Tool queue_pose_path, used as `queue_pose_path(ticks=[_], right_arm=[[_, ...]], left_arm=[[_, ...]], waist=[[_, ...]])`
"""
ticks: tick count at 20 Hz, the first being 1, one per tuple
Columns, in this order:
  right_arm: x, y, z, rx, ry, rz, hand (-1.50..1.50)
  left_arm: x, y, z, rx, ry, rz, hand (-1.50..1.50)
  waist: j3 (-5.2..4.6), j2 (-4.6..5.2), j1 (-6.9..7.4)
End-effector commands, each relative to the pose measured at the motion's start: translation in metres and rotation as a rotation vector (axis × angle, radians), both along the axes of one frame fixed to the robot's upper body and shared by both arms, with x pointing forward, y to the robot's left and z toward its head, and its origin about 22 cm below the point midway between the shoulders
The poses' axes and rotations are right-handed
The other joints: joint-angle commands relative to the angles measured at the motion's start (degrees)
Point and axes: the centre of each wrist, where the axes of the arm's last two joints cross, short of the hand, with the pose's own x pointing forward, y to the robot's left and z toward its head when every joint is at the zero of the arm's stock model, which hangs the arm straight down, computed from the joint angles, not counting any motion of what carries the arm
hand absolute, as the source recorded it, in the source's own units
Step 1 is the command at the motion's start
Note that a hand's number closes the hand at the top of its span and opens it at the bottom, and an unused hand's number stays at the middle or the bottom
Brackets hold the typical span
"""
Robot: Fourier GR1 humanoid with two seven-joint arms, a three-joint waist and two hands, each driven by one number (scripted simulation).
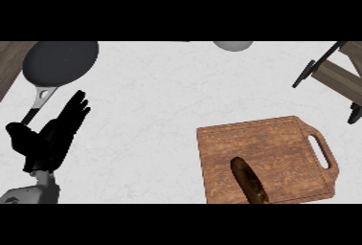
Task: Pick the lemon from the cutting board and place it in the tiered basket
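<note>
The wooden cutting board (pixel 283 143) lies at the lower right of the counter, its handle pointing right. On it lies one long brown loaf-shaped thing (pixel 249 181), running to the view's lower edge; I see no lemon anywhere. Part of the tiered basket's wooden and black frame (pixel 339 76) shows at the upper right. My left hand (pixel 53 136) rests open at the left, fingers straight and pointing up and right, apart from the board. The right hand does not show.
A dark grey frying pan (pixel 60 60) with a metal and black handle lies at the upper left, its handle passing just beside my left hand. A grey rounded object (pixel 233 45) sits at the top edge. A wooden surface (pixel 10 62) borders the far left.
</note>
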Motion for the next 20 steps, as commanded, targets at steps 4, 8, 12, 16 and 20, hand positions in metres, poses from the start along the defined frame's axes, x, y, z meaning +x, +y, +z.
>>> queue_pose_path(ticks=[4,8,12,16,20], right_arm=[[0.014,0.016,0.019,0.011,-0.050,0.007,-1.50],[0.021,0.010,-0.015,0.022,-0.058,0.020,-1.50],[0.016,0.007,0.009,0.183,-0.124,0.017,-1.50],[0.011,-0.005,0.009,0.343,-0.195,-0.001,-1.50],[-0.004,-0.023,0.021,0.478,-0.319,-0.006,-1.50]], left_arm=[[0.011,0.003,-0.015,0.017,0.012,-0.023,0.00],[0.013,0.001,-0.006,0.000,0.003,0.005,0.00],[0.003,-0.001,-0.010,-0.007,-0.006,0.007,0.00],[0.011,0.009,0.008,0.007,-0.011,-0.011,0.00],[0.010,0.002,-0.006,-0.018,0.014,0.010,0.00]], waist=[[-0.05,0.40,0.34],[-0.02,0.03,-0.42],[-0.02,-0.03,-0.08],[0.02,-0.05,-0.22],[0.05,0.09,-0.29]])
